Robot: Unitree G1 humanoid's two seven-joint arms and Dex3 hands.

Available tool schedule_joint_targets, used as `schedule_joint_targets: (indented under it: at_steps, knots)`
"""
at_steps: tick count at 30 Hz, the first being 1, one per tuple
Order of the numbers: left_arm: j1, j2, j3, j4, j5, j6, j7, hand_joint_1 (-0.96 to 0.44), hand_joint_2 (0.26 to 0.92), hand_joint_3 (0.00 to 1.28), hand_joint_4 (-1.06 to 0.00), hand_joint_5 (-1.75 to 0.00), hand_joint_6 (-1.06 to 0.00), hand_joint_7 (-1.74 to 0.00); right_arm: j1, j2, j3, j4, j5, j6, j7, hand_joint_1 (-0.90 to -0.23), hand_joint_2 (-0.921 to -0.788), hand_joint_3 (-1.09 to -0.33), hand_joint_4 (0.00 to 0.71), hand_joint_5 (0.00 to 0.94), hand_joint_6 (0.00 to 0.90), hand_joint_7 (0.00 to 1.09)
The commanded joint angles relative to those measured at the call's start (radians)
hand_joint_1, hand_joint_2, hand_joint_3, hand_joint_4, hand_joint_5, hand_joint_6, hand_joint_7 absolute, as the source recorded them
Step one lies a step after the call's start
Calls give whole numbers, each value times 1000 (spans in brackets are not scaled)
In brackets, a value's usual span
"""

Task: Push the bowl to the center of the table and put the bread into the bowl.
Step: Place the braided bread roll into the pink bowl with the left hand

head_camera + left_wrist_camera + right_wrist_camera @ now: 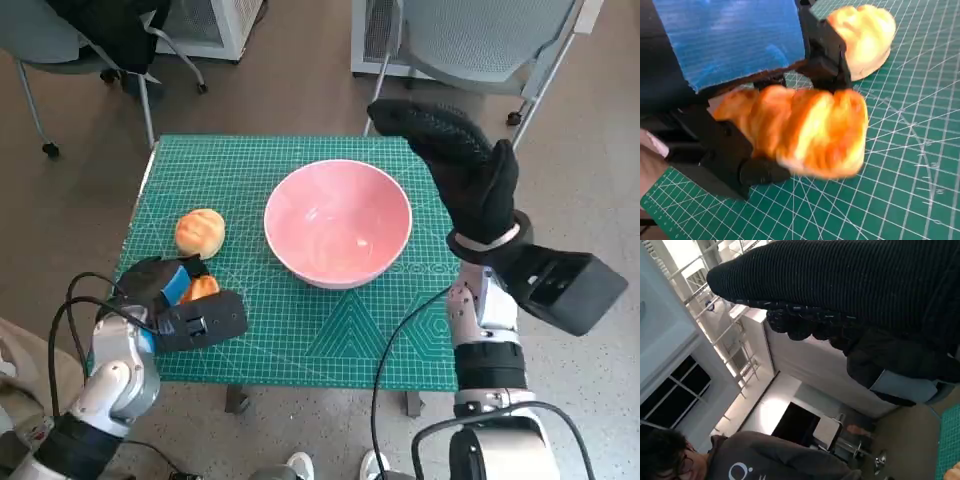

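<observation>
Setting: an office or lab room. Evidence: a green gridded cutting mat [300,330] covers the small table; wheeled office chairs [480,50] stand on brown floor at 11 and 1 o'clock; a white cabinet [215,25] at 12 o'clock.

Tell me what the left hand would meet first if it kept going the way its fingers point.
Probably the second bread roll: the left hand, already holding one piece of bread, points toward it across the green mat. Height is unclear, so it might pass over.
</observation>
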Motion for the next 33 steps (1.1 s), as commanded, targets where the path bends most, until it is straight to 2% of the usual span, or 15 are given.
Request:
schedule_joint_targets:
  at_steps: [1,14,19,24,33]
  knots:
    - [40,6,20,-45,-9,-10,-16,6,639,654,-566,-1575,-616,-1106,29,-4,3,-4,3,15,-1,-713,-921,-832,62,0,-1,255]
    - [71,26,101,-238,-6,-10,-74,5,634,605,-641,-1481,-671,-1041,26,-6,1,2,1,15,-3,-713,-921,-832,62,0,-1,256]
    - [56,33,133,-324,1,1,-118,3,704,443,-678,-1398,-721,-948,22,-7,-1,10,1,14,0,-712,-921,-832,62,0,-1,256]
    - [11,36,160,-401,15,18,-160,4,751,338,-701,-1356,-754,-884,18,-7,-2,15,1,13,1,-713,-921,-832,62,0,-1,256]
    - [-104,25,189,-483,37,29,-198,3,755,305,-746,-1290,-770,-873,11,-7,-3,25,2,12,4,-712,-921,-832,63,1,-1,258]
